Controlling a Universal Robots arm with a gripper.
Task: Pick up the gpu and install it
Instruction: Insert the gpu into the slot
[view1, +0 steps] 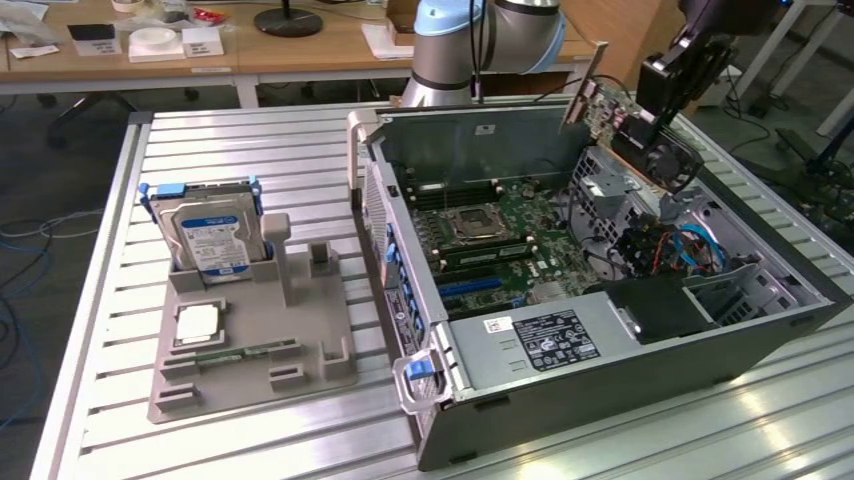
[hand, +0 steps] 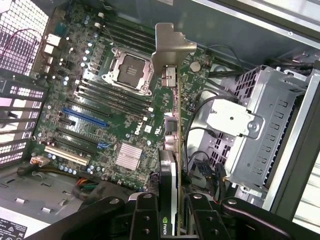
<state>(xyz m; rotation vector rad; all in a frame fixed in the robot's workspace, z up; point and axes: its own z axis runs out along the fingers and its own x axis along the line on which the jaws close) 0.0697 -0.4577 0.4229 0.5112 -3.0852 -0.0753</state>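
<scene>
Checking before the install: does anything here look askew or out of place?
Nothing damaged or spilled. The gpu sits tilted in the gripper above the open case, not in any slot.

gpu (view1: 638, 135): green board, black shroud, silver bracket; tilted, clamped in pincer (hand: 172, 215), aloft over open case (view1: 641, 370).

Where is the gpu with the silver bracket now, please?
The green graphics card with black shroud is gripped by the black gripper, above the open grey computer case, on the exterior view's right.
</scene>
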